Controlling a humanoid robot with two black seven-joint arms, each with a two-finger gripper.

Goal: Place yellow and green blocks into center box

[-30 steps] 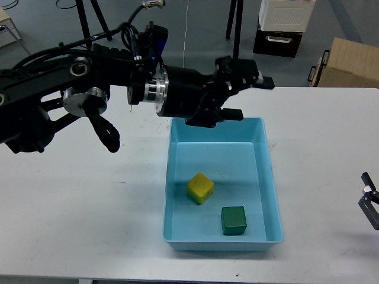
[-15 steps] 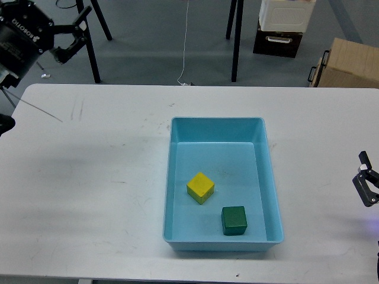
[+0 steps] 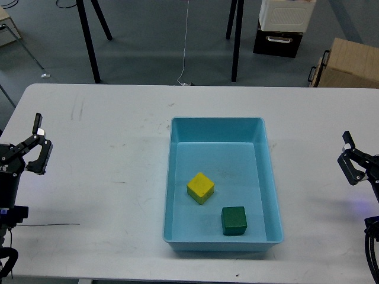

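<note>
In the middle of the white table [image 3: 118,177] sits the light blue box [image 3: 222,239], long side running away from the head camera, and both blocks are already inside it. The yellow block [image 3: 201,187] is on the box floor a bit left of center, turned so a corner points toward the camera. The green block [image 3: 234,220] is at about 4 o'clock from the yellow one, close to the near wall of the box, sitting squarer to the walls. The two blocks are near each other but not touching, and neither touches a wall as far as I can see.

Same head view, the arms: the left gripper [image 3: 37,144] is at 9 o'clock from the box, near the left edge of the table, well apart from the box. Its two black fingers are spread with a clear gap and nothing between them, so it's released. The right gripper [image 3: 350,158] is at 3 o'clock from the box, at the right edge of the picture, also well away from it. It's small and dark there, but its fingers are spread, and nothing seems to be in it.

Beyond the table, at 12 o'clock, there's grey floor with black stand legs [image 3: 237,41], and a cardboard box [image 3: 346,65] at roughly 1 o'clock.
</note>
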